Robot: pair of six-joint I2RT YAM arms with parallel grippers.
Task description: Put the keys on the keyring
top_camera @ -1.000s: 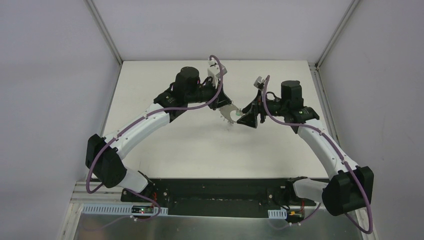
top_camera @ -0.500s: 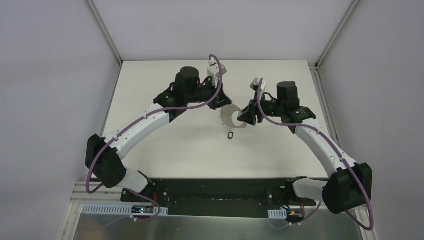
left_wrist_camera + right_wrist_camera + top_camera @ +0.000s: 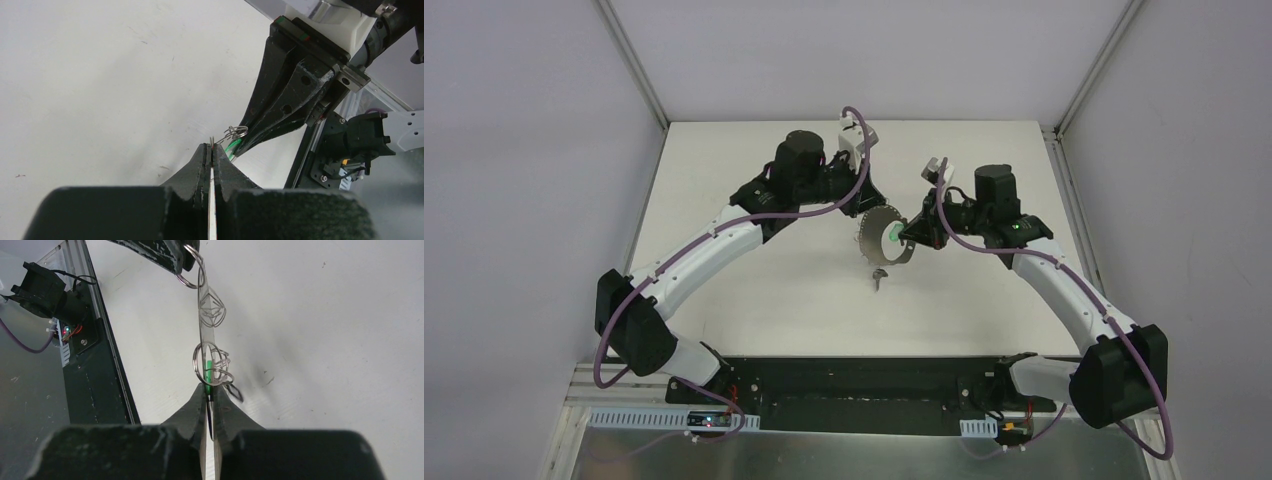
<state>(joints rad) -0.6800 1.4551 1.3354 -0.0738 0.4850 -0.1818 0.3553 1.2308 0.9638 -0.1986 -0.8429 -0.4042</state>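
Above the table's middle, my left gripper (image 3: 864, 213) is shut on the rim of the keyring (image 3: 860, 245), a large thin grey hoop. In the left wrist view the wire pokes out between the left gripper (image 3: 212, 146) tips. My right gripper (image 3: 905, 237) meets the hoop from the right and is shut on the green key (image 3: 892, 238). In the right wrist view the green key (image 3: 208, 371) stands in the right gripper (image 3: 210, 391), with wire loops around it and the keyring (image 3: 201, 310) edge-on. A black key (image 3: 879, 276) dangles below the hoop, blurred as the black key (image 3: 235, 392).
The white table (image 3: 754, 290) is walled by grey panels on three sides. A black base rail (image 3: 854, 385) with both arm mounts runs along the near edge. The two arms' fingertips are about a hand's width apart over the table.
My right gripper has closed onto the green key and shifted slightly left. The hoop has turned, showing more of its rim, and the black key now hangs below it. The left gripper stayed shut.
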